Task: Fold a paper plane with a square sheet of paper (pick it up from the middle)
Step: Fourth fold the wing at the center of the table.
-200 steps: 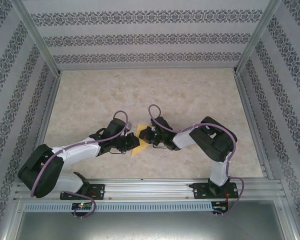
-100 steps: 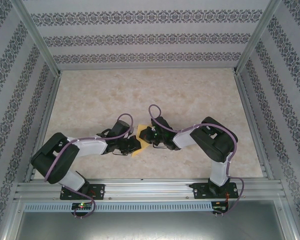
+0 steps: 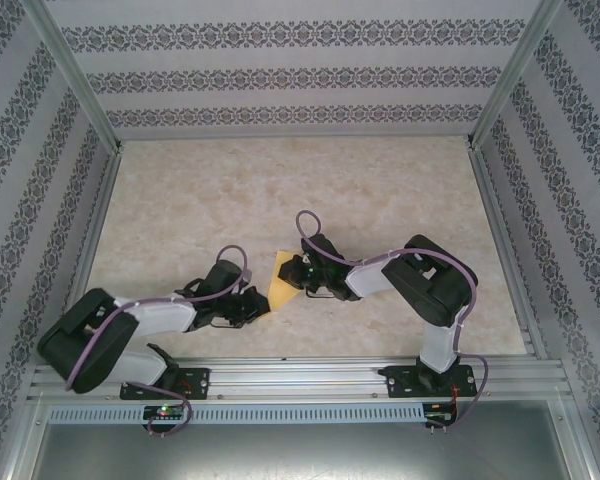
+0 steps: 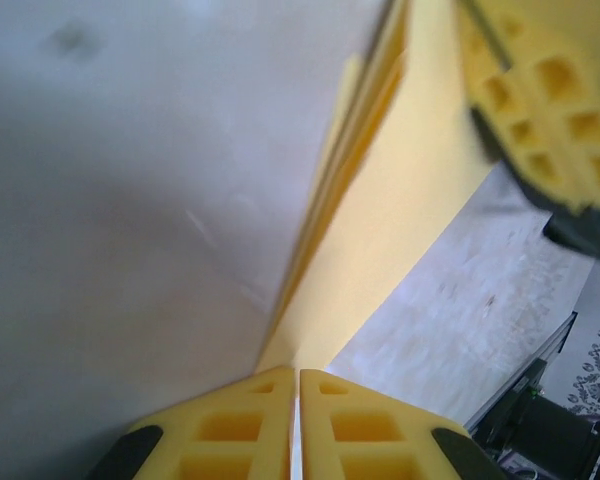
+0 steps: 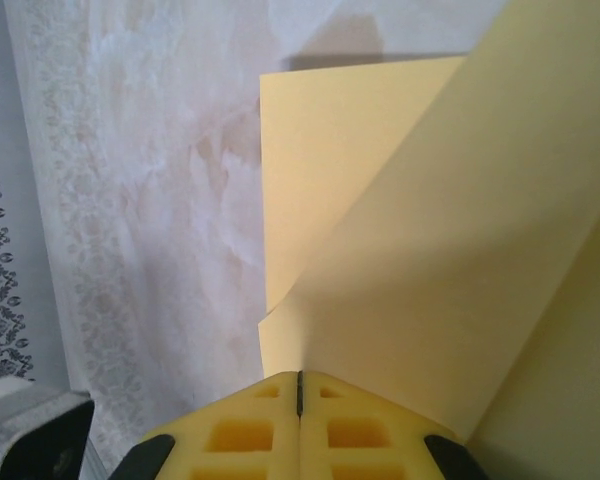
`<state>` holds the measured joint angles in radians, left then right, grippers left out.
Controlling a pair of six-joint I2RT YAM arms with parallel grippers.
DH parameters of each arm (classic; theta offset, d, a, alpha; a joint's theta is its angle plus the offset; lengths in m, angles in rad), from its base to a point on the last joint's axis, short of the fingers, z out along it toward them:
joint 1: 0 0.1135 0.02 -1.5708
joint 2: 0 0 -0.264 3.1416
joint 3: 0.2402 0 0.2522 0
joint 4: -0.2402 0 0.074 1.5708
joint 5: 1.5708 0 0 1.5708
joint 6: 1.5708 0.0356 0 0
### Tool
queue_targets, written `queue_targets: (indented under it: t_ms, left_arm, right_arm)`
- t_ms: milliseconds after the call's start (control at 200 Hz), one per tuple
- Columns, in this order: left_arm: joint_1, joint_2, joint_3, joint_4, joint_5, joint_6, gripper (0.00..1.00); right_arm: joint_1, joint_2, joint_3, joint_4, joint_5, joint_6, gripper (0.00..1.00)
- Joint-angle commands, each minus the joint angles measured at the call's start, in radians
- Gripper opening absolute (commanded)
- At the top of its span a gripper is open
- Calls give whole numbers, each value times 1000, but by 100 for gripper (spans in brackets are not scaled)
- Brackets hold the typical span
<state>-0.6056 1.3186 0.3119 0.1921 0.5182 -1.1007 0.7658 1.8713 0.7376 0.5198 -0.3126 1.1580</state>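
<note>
With left tool (image 4: pixel 298 385) and right tool (image 5: pixel 300 385) each pinching the square sheet of paper (image 3: pixel 280 284), line its edges up squarely before creasing.

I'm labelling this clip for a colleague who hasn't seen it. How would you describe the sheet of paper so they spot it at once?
Start at the marbled beige table and go to the middle, near its front edge. Held there by both the left gripper and the right gripper is the sheet of paper. It is thin, yellow-orange and partly folded, unlike the bulky dark gripper bodies beside it.
</note>
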Motion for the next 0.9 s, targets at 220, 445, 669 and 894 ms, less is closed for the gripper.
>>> queue_targets:
  t_ms: [220,445,669,894]
  left_arm:
    - [6,-372,-18,-385,-102,8,19]
    - [23,-301,83,-275,-93,65,20]
    - [22,-42,161,-49,-26,57,16]
    - [23,140,211,-14,-18,79,15]
  right_arm:
    - [-13,27,-19,-164,57,-46,7]
    - [-13,30,-16,-154,49,-40,7]
    - [-12,26,-18,-152,47,-37,7]
    - [-11,33,-15,-144,39,-37,7]
